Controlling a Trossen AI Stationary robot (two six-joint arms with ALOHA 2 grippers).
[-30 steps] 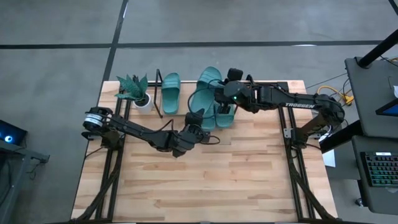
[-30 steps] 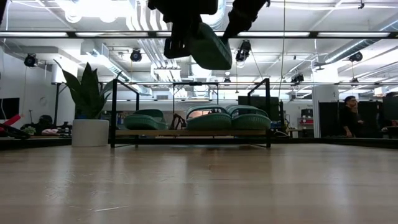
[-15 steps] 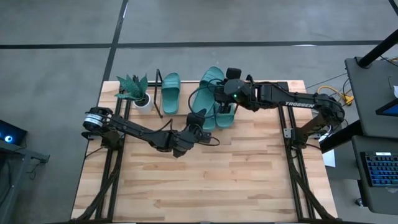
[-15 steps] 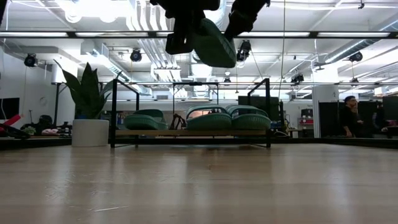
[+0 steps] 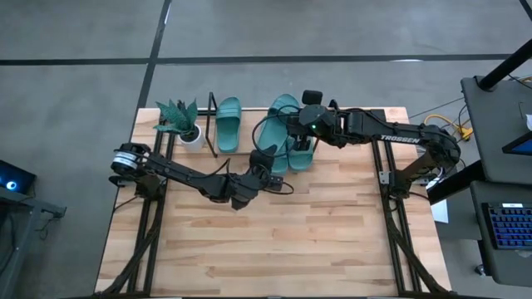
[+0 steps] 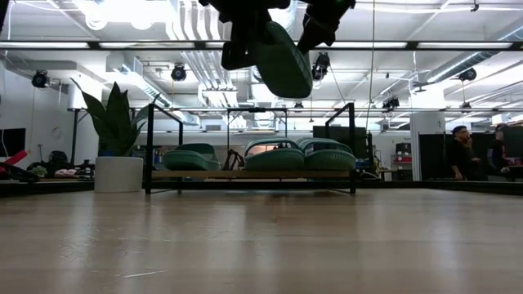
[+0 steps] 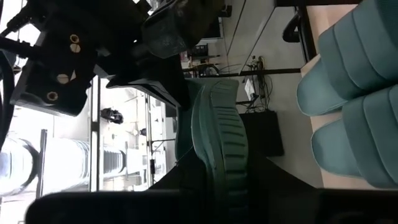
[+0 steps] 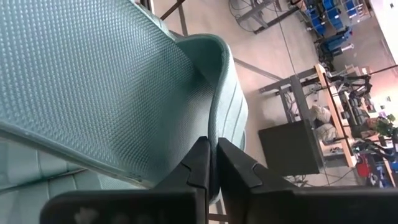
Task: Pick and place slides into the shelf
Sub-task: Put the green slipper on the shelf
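One teal slide (image 5: 278, 120) hangs in the air above the shelf (image 6: 245, 173), tilted, as the low view shows (image 6: 282, 61). My left gripper (image 5: 264, 156) is shut on the slide's near end. My right gripper (image 5: 293, 126) is shut on its rim farther back. Three more slides rest soles down on the shelf board: one toward the left (image 6: 186, 159) and two side by side toward the right (image 6: 274, 157) (image 6: 328, 155). My left gripper holds the slide's near end (image 7: 217, 186), coming in about level from the table's near left. Its own dark fingers hide the place of contact. The slide reaches away from them, its ribbed sole edge (image 7: 219, 137) showing, clear of the shelf. My right gripper pinches the thin raised rim (image 8: 214, 127) of the slide between its two fingers (image 8: 198, 162), beside the dotted footbed (image 8: 93, 81). The fingers slant down from the table's right side. The slide is lifted clear of the shelf.
A potted plant (image 5: 181, 120) in a white pot stands on the table just left of the shelf. The shelf's black wire ends (image 6: 149, 147) rise at both sides. The wide wooden tabletop (image 5: 274, 241) lies in front. People stand in the room behind, far off.
The raised slide has tipped a little steeper between the two grippers. Both arms have stayed about where they were.
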